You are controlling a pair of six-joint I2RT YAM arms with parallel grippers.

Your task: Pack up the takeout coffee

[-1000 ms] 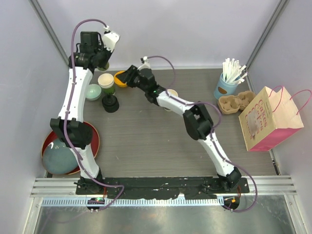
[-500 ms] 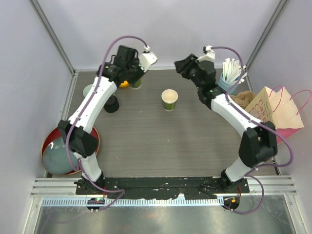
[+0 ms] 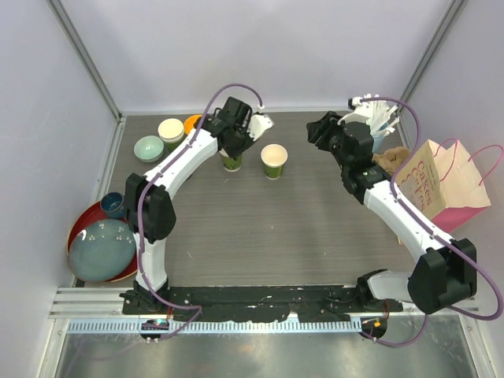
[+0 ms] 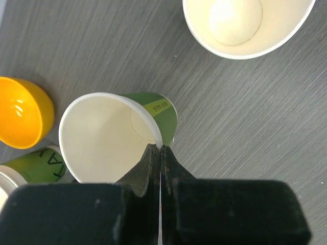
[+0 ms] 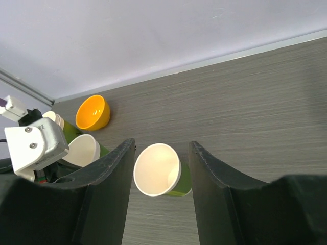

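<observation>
Two dark-green paper cups, white inside and without lids, stand side by side at the table's back middle. My left gripper [image 3: 234,150] is shut on the near rim of the left cup [image 3: 231,163]; the left wrist view shows the fingers [image 4: 153,163] pinching that cup [image 4: 112,138]. The second cup [image 3: 274,160] stands free to its right and also shows in the left wrist view [image 4: 245,25]. My right gripper [image 3: 324,131] is open and empty, right of the second cup [image 5: 158,171]. No black lids are in view.
A third green cup with a pale top [image 3: 171,131], an orange bowl [image 3: 192,123] and a pale teal bowl [image 3: 148,148] sit back left. A red plate [image 3: 83,224] holds a large teal bowl. A cardboard cup carrier [image 3: 391,161], straw cup [image 3: 382,118] and pink bag [image 3: 437,189] stand right.
My left gripper has carried a green cup from the back left to beside the middle cup. My right gripper has shifted far to the right and risen a little. The black stack left of centre is now hidden behind my left arm.
</observation>
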